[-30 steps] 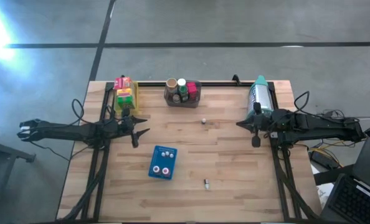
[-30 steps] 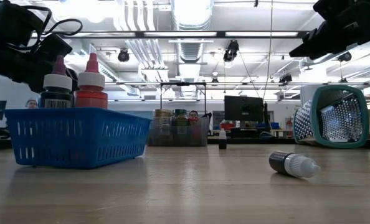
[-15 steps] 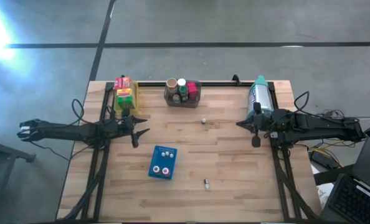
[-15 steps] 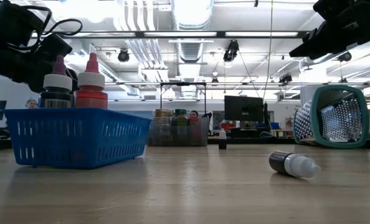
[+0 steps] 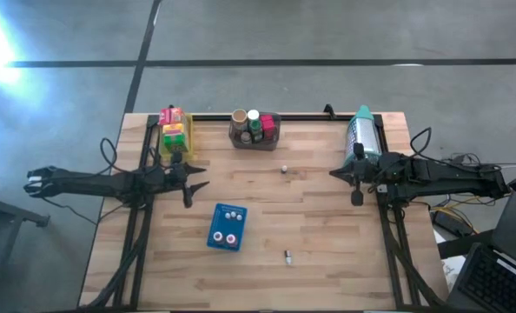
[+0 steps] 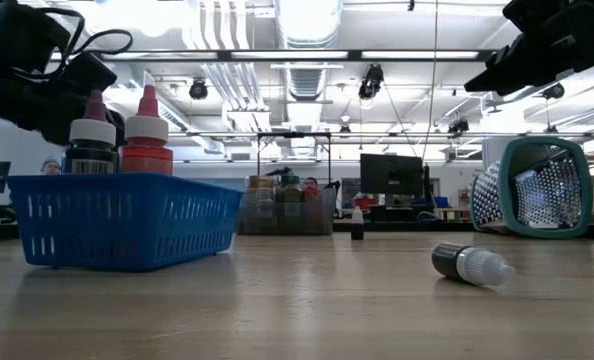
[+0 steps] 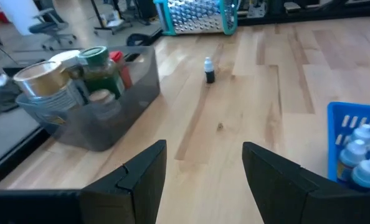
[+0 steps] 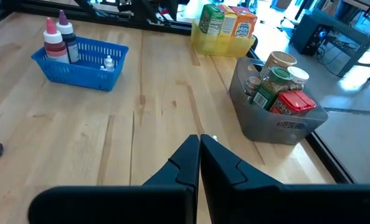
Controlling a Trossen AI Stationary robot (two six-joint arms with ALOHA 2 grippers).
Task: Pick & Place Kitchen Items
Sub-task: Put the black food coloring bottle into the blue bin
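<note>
A small white-capped bottle (image 5: 284,169) stands upright mid-table, also in the left wrist view (image 7: 208,70). A second small bottle (image 5: 287,256) lies on its side near the front edge, also in the low view (image 6: 472,263). A blue tray (image 5: 227,227) holds a few more bottles (image 6: 145,130). Cans and jars fill a grey bin (image 5: 254,129), and coloured boxes a yellow bin (image 5: 175,132). My left gripper (image 5: 188,178) hovers open at the table's left, its fingers (image 7: 144,180) around nothing. My right gripper (image 5: 355,178) hovers shut (image 8: 199,162) at the table's right.
A teal-rimmed metal grater (image 5: 363,130) lies on its side at the far right corner, just behind my right arm. The upright bottle stands between the two grippers. Beyond the table, the low view shows a workshop with monitors.
</note>
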